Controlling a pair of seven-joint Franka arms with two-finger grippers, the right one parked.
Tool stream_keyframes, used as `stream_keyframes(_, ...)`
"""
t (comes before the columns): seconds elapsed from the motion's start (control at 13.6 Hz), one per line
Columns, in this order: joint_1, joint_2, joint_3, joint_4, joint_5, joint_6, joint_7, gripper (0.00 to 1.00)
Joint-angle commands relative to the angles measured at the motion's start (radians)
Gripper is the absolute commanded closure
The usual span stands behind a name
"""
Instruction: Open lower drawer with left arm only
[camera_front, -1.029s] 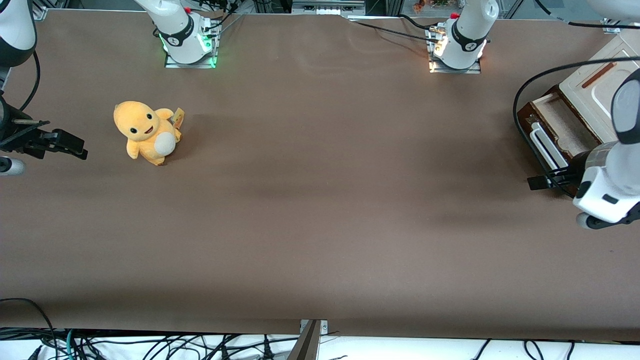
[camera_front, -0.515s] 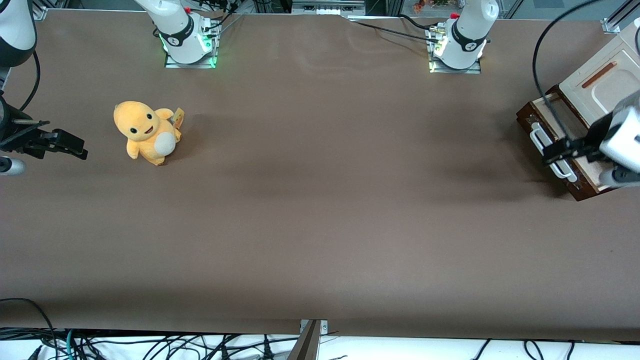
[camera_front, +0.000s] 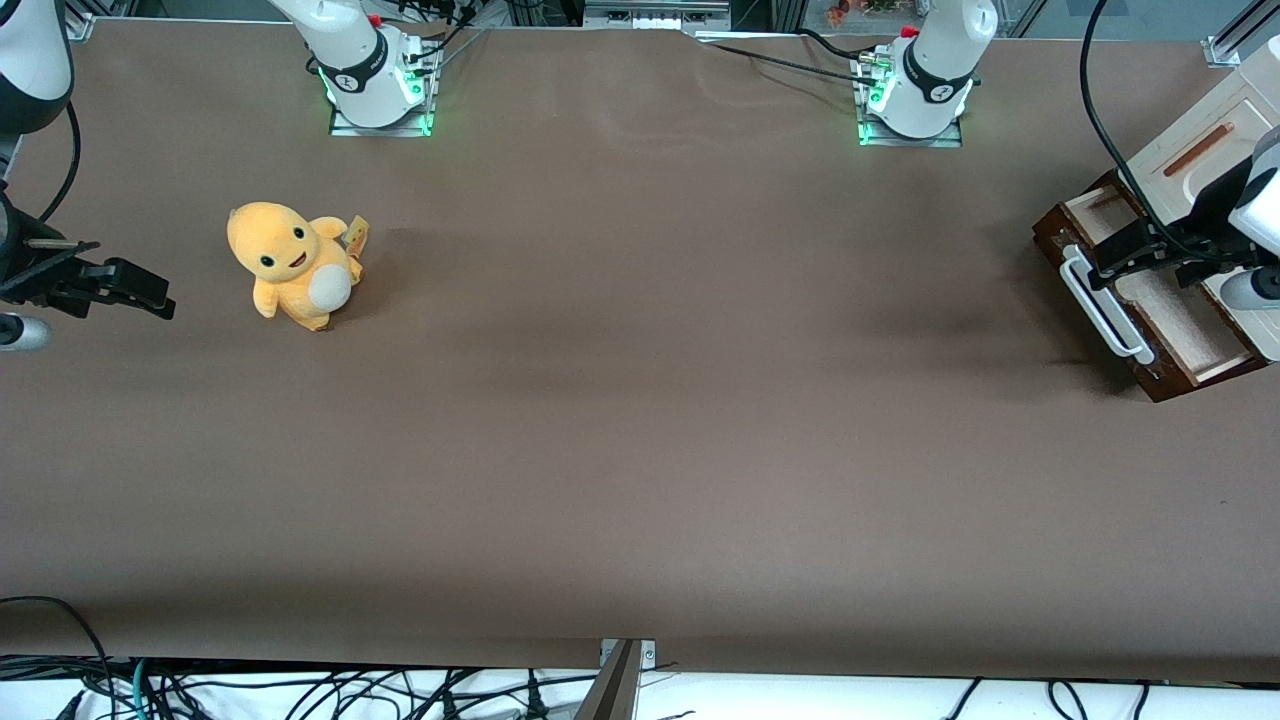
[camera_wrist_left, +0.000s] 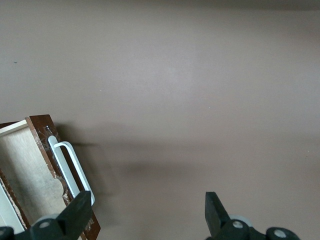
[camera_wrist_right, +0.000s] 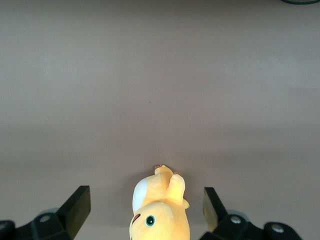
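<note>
The lower drawer stands pulled out of the cabinet at the working arm's end of the table. Its pale lining shows, and its dark brown front carries a long white bar handle. My left arm's gripper hovers above the drawer, just over the front and the handle, open and empty. In the left wrist view the gripper has its two black fingers wide apart over bare table. The drawer and its handle lie beside one finger, apart from it.
A yellow plush toy sits on the brown table toward the parked arm's end and also shows in the right wrist view. Two arm bases stand along the table edge farthest from the front camera. Cables hang along the near edge.
My left arm has swung away from the front camera, from the near end of the handle to a place over the drawer. The drawer looks unmoved.
</note>
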Motion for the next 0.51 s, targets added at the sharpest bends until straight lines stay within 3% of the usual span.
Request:
stream_keyframes(0.0,0.017,0.009,0.001,-0.018,-0.027,-0.005,0.031,0.00)
stream_keyframes(0.44,0.014,0.009,-0.002,-0.015,-0.024,-0.050,0.032,0.00)
